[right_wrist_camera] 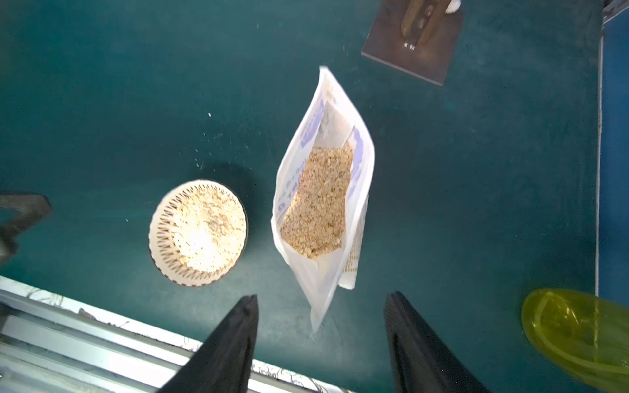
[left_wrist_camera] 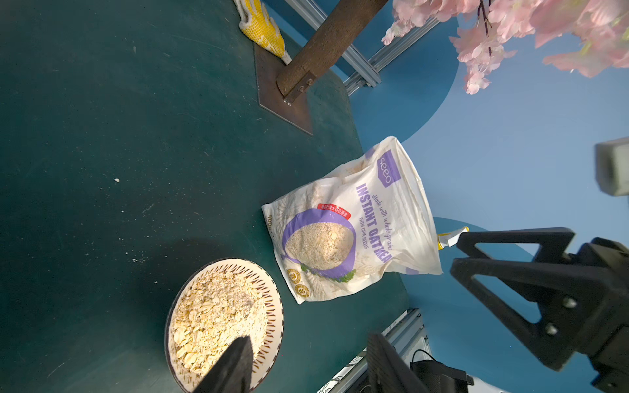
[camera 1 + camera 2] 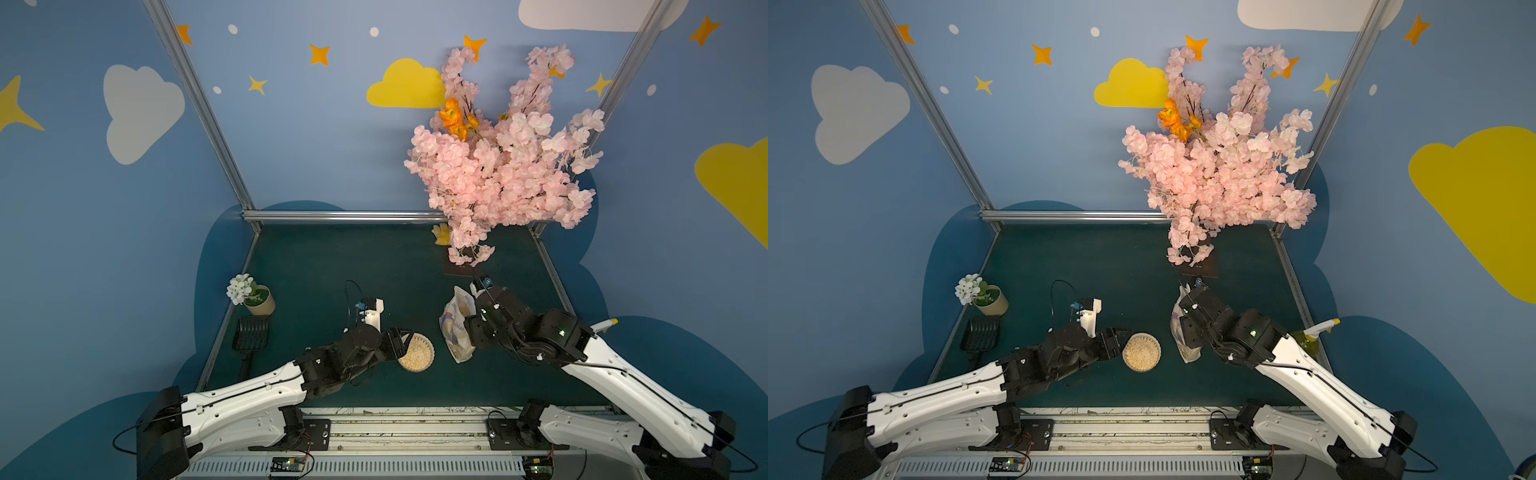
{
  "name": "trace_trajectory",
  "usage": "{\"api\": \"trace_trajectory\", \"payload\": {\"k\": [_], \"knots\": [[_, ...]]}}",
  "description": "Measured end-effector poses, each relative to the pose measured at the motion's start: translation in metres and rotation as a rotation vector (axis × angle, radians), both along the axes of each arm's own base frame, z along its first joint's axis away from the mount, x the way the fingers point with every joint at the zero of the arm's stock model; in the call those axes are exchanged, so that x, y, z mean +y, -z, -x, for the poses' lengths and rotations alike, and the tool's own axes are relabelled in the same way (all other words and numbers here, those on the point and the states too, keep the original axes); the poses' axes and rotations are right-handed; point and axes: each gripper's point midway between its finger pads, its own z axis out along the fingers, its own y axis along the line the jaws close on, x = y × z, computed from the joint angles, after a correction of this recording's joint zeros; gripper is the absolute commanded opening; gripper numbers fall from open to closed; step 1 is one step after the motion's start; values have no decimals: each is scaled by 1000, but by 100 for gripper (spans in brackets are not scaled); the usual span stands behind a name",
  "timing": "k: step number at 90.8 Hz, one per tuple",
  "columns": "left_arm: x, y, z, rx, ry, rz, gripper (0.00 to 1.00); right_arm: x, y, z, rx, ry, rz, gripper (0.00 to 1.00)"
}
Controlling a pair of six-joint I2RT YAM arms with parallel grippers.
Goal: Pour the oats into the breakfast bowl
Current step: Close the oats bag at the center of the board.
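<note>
The breakfast bowl (image 3: 417, 353) (image 1: 199, 233), cream with lattice sides, sits on the green mat heaped with pale oats (image 2: 214, 320). To its right the oats bag (image 3: 457, 328) (image 2: 354, 231) stands upright, top open, with more oats (image 1: 320, 204) showing inside. My left gripper (image 2: 309, 339) hovers open at the bowl's left rim, one finger over the oats, holding nothing. My right gripper (image 1: 322, 297) hangs open just above the bag's top, nothing between its fingers.
A beige pot with white flowers (image 3: 259, 299) and a black scoop (image 3: 250, 332) stand at the left edge. The pink blossom tree (image 3: 498, 166) on its brown base plate (image 1: 413, 44) rises behind the bag. A yellow-green spray bottle (image 1: 578, 340) stands at the right, a metal rail (image 1: 68, 323) in front.
</note>
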Motion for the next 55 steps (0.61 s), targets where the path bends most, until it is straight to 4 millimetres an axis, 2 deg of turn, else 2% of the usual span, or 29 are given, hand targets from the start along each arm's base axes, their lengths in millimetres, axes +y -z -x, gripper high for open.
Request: {"api": "trace_trajectory", "payload": {"k": [17,33,37,55], "knots": [[0,0,0,1,2,3,58,3,14,1,46,-13,34,61],[0,1,1,5,1,4,58,8,26,-3,71,-20,80,40],[0,1,1,7,0,5,58,8,30,-4,78,-18,94,38],[0,2,1,13,-5,13,58,10,43,-10,100,-18,158,41]]}}
